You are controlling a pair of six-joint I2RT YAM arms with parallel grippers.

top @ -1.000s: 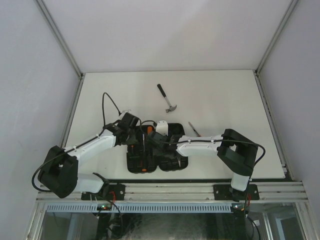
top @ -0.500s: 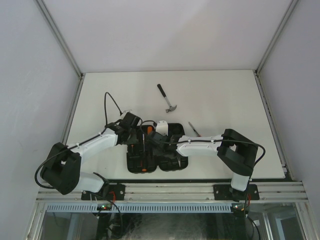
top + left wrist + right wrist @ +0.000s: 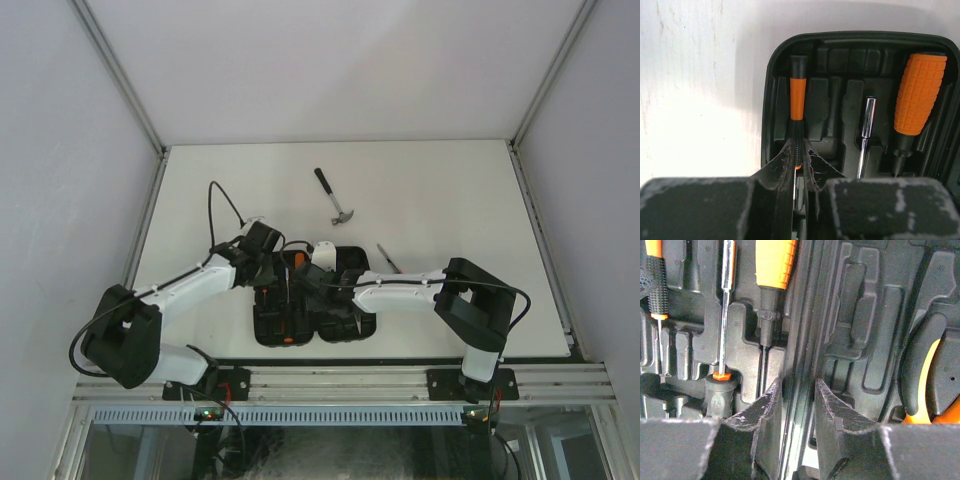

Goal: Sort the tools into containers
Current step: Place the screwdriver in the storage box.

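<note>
The black tool case (image 3: pixel 340 325) lies open near the table's front edge. My left gripper (image 3: pixel 800 150) is shut on the knurled black grip of a slim black-and-orange screwdriver (image 3: pixel 798 92), which lies in a slot at the left side of the case's left half (image 3: pixel 835 60). My right gripper (image 3: pixel 797 387) grips the case's hinge ridge (image 3: pixel 802 340) between the two halves. An orange-handled screwdriver (image 3: pixel 919 95) and a chrome shaft (image 3: pixel 867 125) rest in neighbouring slots. An orange pliers handle (image 3: pixel 925 375) shows in the right half. The claw hammer (image 3: pixel 338 197) lies on the table behind the case.
A thin screwdriver (image 3: pixel 388 258) lies loose on the white table just right of the case's back corner. Both forearms reach in from the sides, with the hands over the case (image 3: pixel 315 300). White walls with metal frame rails enclose the table on three sides.
My left gripper's jaws have narrowed a little onto the slim screwdriver and the left arm has shifted slightly. The right arm has not moved.
</note>
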